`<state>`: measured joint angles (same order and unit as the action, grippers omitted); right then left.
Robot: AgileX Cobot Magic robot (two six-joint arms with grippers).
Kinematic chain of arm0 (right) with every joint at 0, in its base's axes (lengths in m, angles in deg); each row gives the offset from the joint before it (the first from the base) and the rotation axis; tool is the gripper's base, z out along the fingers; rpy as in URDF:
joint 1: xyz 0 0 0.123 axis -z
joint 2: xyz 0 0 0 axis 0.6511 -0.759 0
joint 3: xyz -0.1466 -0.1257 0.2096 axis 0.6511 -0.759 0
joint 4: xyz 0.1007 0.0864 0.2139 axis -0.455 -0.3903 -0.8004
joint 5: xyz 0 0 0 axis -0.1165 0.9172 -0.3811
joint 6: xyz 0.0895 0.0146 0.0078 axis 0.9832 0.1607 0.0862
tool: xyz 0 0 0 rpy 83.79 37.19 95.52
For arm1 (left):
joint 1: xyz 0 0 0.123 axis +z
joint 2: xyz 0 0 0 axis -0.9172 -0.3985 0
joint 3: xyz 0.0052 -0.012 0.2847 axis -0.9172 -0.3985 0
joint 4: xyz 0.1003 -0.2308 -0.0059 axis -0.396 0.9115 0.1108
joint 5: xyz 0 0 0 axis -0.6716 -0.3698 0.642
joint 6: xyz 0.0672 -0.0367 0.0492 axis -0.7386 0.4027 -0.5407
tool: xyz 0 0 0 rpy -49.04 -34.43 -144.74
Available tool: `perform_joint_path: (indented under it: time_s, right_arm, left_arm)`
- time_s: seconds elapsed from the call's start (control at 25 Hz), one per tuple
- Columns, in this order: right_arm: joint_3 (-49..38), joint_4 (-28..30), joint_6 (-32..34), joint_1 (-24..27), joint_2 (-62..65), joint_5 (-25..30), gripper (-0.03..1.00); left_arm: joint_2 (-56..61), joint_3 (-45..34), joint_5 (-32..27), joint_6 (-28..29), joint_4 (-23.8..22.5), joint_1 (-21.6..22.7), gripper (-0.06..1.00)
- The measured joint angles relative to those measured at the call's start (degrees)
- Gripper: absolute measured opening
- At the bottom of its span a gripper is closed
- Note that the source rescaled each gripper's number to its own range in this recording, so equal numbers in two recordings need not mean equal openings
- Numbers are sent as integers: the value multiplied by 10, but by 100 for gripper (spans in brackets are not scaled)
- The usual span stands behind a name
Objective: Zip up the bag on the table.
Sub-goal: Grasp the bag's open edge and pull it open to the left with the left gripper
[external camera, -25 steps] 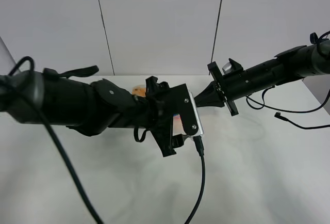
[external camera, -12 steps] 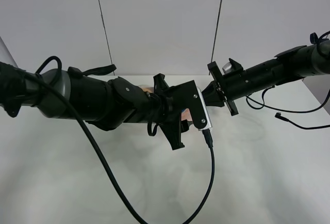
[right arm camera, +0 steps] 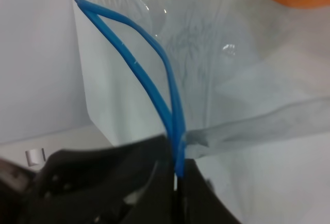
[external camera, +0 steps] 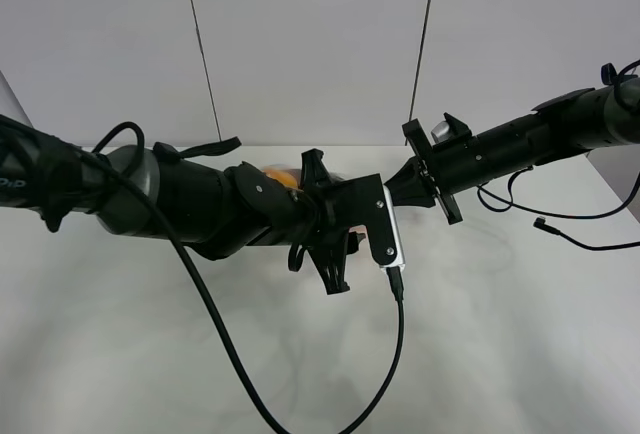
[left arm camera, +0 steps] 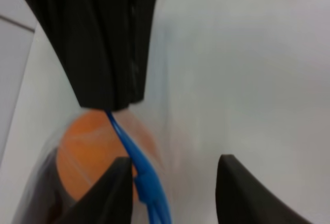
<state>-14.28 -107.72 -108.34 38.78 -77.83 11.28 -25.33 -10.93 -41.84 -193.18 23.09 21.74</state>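
White table, bag zip strip pinched by right fingers, between spread left fingers

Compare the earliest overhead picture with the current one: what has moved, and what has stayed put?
The left arm reached further right, carrying the left hand closer to the right hand. Nothing was visibly grasped or released. The right arm stayed put, its hand pinching the bag's blue zip strip.

No word, number or brand can be read. A few pale marks on the left arm, at the high view's edge, are too blurred.
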Motion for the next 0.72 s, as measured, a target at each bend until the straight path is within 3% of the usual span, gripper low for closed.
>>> perform_joint_path:
  time_s: [0.32, 0.72]
  right_arm:
    - [0, -1, 0, 0, 0, 0, 0]
    - [0, -4, 0, 0, 0, -1, 0]
  left_arm:
    - [-5, 0, 4, 4, -2, 0, 42]
    - [-5, 23, 2, 59, -8, 0, 37]
